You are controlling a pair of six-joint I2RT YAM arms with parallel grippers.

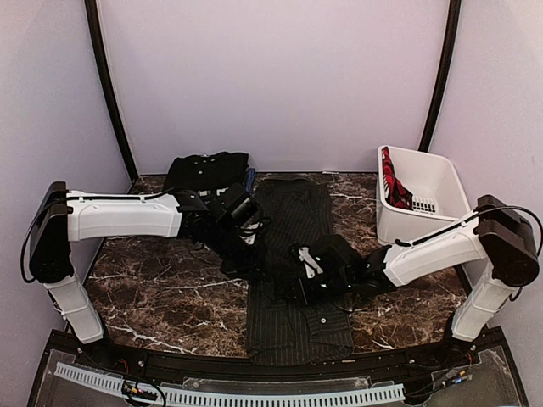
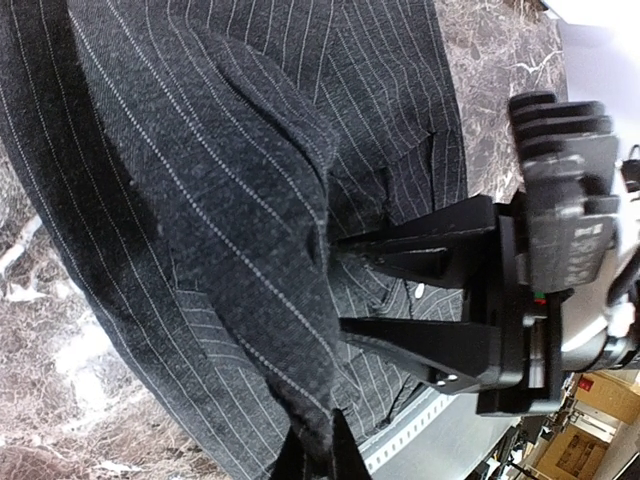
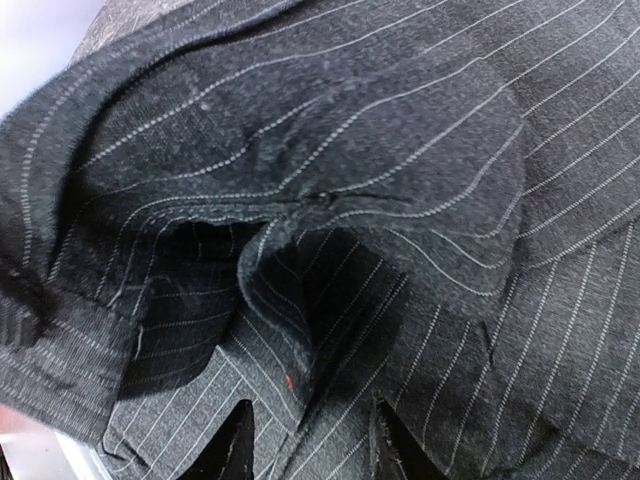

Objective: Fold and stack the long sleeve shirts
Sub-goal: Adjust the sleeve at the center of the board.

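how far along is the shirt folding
Done: a folded plain black shirt sits at the back left. In hand: the left fingers pinch a fold of the black pinstriped cloth shirt, which is folded into a long strip. Left: finish folding it and stack it.

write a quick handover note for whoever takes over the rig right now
Left gripper: shut on a fold of the pinstripe shirt.
Right gripper: open, fingertips either side of another fold.
Pinstripe shirt: long strip down mid-table. Black shirt: folded at back left, blue cloth at its edge. White basket at right holds a red checked garment.
Done: black shirt folded.
Left: finish folding the pinstripe shirt, stack it on the pile.
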